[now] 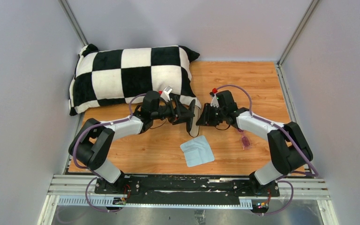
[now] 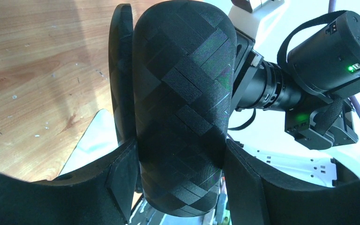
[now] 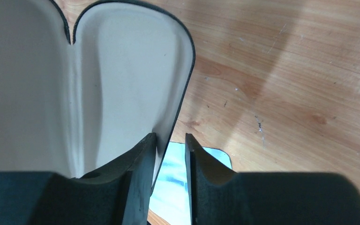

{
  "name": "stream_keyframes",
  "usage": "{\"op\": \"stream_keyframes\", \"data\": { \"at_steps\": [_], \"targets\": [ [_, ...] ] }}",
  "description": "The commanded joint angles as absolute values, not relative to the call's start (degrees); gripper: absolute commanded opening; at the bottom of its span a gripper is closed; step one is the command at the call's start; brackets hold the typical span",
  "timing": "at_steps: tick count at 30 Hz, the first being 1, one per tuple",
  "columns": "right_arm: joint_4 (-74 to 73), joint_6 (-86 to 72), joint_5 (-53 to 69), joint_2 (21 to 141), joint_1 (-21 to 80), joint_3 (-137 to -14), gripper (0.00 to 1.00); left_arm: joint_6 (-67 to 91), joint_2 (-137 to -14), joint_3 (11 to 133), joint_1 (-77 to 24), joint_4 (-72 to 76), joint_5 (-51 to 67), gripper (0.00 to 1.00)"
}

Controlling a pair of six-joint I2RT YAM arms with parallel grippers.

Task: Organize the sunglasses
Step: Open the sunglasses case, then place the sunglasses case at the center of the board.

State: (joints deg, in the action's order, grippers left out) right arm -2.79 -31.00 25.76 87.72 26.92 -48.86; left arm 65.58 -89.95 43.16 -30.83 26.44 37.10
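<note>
Checkered black-and-white pillow [image 1: 131, 75] lies on the wooden table [image 1: 243, 84], far up and left of the light blue cloth [image 1: 197, 151]. Left tool [image 2: 178, 154] is clamped on the glasses case [image 2: 183, 93], one finger on each side of its black woven shell, and holds it off the table just above the cloth in the top view. The case stands open: the right wrist view shows two beige-lined halves meeting at the hinge. Right tool [image 3: 168, 145] faces that lining with its fingers set narrow. The rim of one half passes between them, against one finger [image 3: 143, 159]. A sliver of gap remains to the other finger, and the cloth shows through it. No firm pinch on the rim can be confirmed. The cloth lies flat on the table. The sunglasses [image 1: 245, 139], with pink-purple lenses, rest on the table to the right of the cloth, well apart from it, just beside the right arm's forearm and touched by neither tool.
</note>
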Motion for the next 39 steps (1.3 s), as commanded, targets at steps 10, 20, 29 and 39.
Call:
{"op": "stream_keyframes", "data": {
  "at_steps": [10, 20, 29, 39],
  "targets": [
    [-2.05, -36.28, 26.68, 84.37, 27.64, -44.47, 0.0, 61.66, -91.05, 42.42, -30.67, 34.46, 39.02, 0.09],
    [-10.35, -39.7, 12.59, 81.91, 26.34, -44.81, 0.0, 59.97, -90.39, 39.34, -30.67, 34.15, 38.97, 0.99],
    [-11.39, -44.47, 5.86, 78.51, 21.7, -40.36, 0.0, 50.61, -79.0, 40.81, -30.67, 16.58, 34.14, 1.0],
    [-10.88, -55.78, -2.9, 79.34, 19.44, -40.05, 0.0, 41.97, -66.85, 42.99, -30.67, -4.41, 21.71, 1.0]
  ]
}}
